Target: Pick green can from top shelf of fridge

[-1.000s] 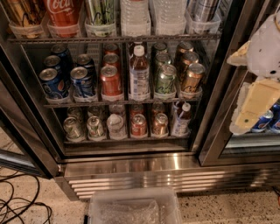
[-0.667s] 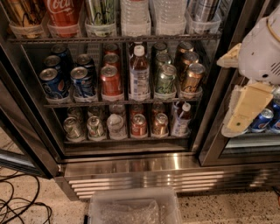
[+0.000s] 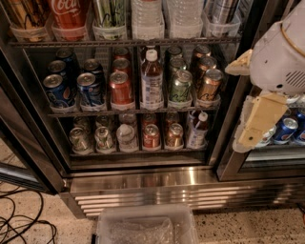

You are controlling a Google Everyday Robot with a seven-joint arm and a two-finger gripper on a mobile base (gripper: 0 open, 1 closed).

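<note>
The fridge (image 3: 143, 181) stands with its left door open. The top shelf (image 3: 124, 43), a dark wire rack, runs along the top of the camera view. It carries clear holders. A green can (image 3: 109, 13) with pale patches stands in one holder, between a red Coca-Cola can (image 3: 69, 14) and a water bottle (image 3: 147, 14). The green can's lid is cut off by the frame's top edge. My gripper (image 3: 251, 136) hangs at the right on the white arm (image 3: 281, 52). It is in front of the fridge's right door frame, below and well right of the green can.
The middle shelf holds blue cans (image 3: 57, 90), a red can (image 3: 121, 90), a bottle (image 3: 151, 81), another green can (image 3: 181, 86) and a brown can (image 3: 209, 86). A lower shelf holds more cans. A clear plastic bin (image 3: 145, 226) sits on the floor. Black cables (image 3: 19, 224) lie at left.
My arm and gripper have moved left, further into view, from the right edge toward the open fridge compartment. The cans and bottles have not moved.
</note>
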